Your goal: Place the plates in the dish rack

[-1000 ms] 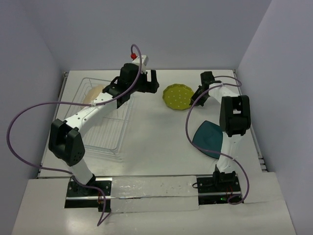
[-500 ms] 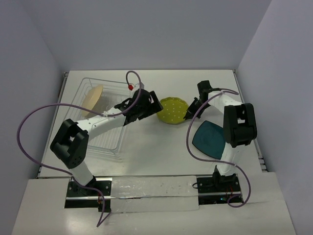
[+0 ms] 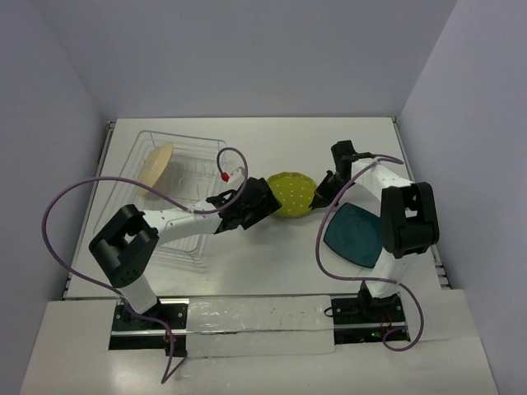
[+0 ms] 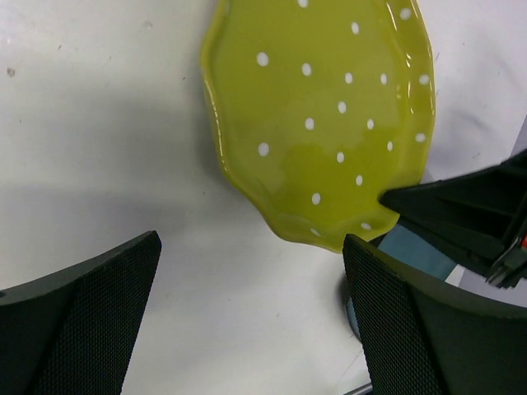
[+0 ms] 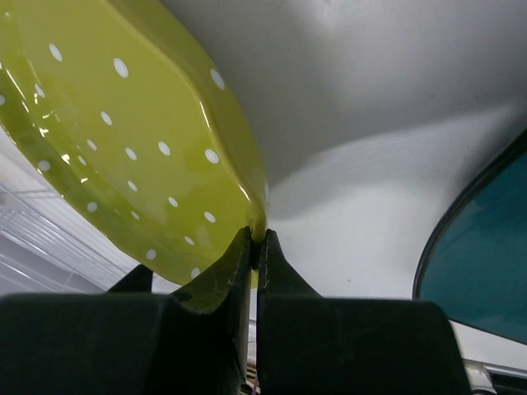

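Observation:
The yellow-green dotted plate (image 3: 291,193) is held tilted above the table in mid-scene. My right gripper (image 3: 319,191) is shut on its right rim; the right wrist view shows the jaws pinching the rim (image 5: 257,239) of the plate (image 5: 123,140). My left gripper (image 3: 262,206) is open just left of the plate, its fingers wide apart, with the plate (image 4: 321,115) ahead of them and apart from them. The cream plate (image 3: 155,164) stands in the dish rack (image 3: 177,193) at the left. The dark teal plate (image 3: 352,234) lies flat on the table at the right.
The rack's wires (image 5: 33,230) show behind the plate in the right wrist view. The teal plate's edge (image 5: 486,255) lies to the right of my right gripper. White walls close in the table on three sides.
My left gripper swung from above the table beside the rack down to the yellow-green plate. My right gripper lifted the plate and carried it toward me, tilting it.

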`<state>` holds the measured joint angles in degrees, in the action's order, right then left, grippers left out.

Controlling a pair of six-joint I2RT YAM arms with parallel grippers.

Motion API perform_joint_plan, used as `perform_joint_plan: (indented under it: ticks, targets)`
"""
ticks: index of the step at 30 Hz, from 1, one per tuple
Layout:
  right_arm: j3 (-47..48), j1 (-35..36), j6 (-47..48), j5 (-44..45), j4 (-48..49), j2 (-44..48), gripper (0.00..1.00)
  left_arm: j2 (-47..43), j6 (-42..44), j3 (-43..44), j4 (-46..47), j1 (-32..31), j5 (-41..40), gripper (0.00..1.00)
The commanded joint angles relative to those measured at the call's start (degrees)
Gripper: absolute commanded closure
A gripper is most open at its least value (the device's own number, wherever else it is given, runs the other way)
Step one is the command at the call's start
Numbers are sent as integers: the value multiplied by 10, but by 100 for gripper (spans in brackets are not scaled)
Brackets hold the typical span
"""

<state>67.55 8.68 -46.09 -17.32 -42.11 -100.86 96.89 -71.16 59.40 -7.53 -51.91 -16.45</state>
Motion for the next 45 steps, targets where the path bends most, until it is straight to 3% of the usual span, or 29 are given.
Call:
perform_joint_plan:
  ticks: [1, 14, 18, 21, 31, 36, 40, 43, 45]
  targets:
    - [1, 6, -16, -47, 19, 51, 100, 2, -81, 5, 9, -2, -11, 1]
    - [-60, 23, -42, -85, 52, 85, 100, 56, -192, -15, 93, -2, 37, 1]
    - [-75, 30, -48, -86, 62, 98, 100, 72, -209, -19, 108, -2, 61, 9]
    - [-91, 32, -58, -96, 77, 109, 100, 66, -219, -32, 114, -3, 54, 22]
    - [-117, 37, -59, -104, 89, 124, 100, 34, -208, -57, 141, -4, 46, 97]
    - [-107, 42, -38, -76, 67, 138, 99, 33, -160, -40, 144, -9, 42, 100]
    - [-92, 42, -15, -44, 46, 165, 67, 10, -80, 7, 106, -25, -29, 100]
    - [-85, 41, 5, -22, 36, 187, 32, -9, -34, 32, 90, -32, -78, 100]
    - [-79, 40, 18, -7, 30, 200, 20, -21, -16, 38, 90, -32, -94, 100]
